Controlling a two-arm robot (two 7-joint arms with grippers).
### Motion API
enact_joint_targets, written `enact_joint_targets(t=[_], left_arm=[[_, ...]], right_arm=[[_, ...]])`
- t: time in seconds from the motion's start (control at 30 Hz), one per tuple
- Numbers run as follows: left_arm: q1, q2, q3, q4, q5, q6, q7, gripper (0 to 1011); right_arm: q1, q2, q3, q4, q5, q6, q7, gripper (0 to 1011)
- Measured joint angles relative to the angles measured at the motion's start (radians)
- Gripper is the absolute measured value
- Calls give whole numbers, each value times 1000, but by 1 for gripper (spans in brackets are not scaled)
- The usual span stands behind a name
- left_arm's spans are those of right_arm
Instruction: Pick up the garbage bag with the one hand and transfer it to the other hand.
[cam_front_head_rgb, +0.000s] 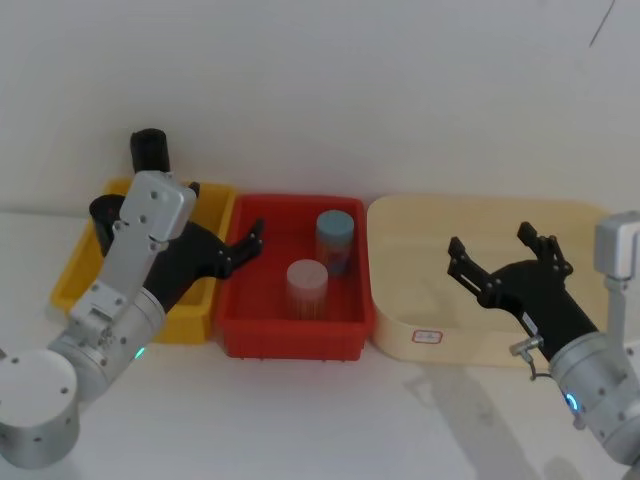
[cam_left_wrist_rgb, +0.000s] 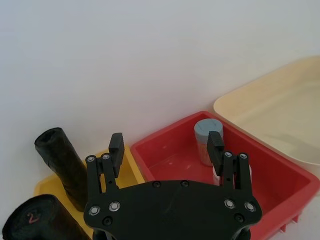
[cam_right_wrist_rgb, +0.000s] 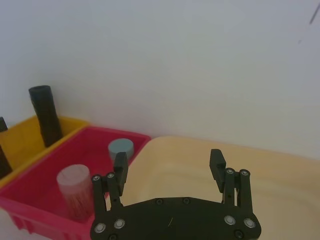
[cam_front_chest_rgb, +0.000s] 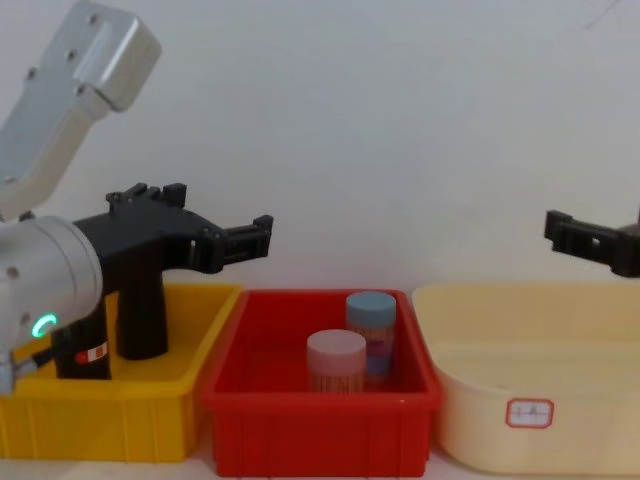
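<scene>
At the far left of the white counter sits a yellow bin. The garbage bag stands upright in its near left part, red-and-white label low on its side, partly behind the green-ringed arm. A plain black roll stands just beside it, farther back. The left hand hangs above the bin's right end, fingers spread wide and holding nothing, its tips reaching over the left edge of the red bin. Inside that bin stand a pink-lidded jar and a blue-lidded jar. Farthest right, the right hand hovers over the cream tub, also wide and empty.
</scene>
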Motion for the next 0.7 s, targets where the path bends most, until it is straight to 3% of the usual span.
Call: enact_joint_targets(t=[0.3,0.4,0.47,0.7], left_arm=[[-3,70,-45,-77,-74,76,-104,1001],[4,121,-90,-116,-127,113,-164,1001],[7,131,-100,-122,-138,119,-175,1001],[50,221,-205,-168,-244,175,-260,1001]], right_arm=[[50,-34,-14,-79,29,157,-10,1000],[65,-45,-18,-103,40,202,-15,1000],[73,-51,-21,-115,46,230,-16,1000],[111,-76,-33,-172,75,363,-20,1000]])
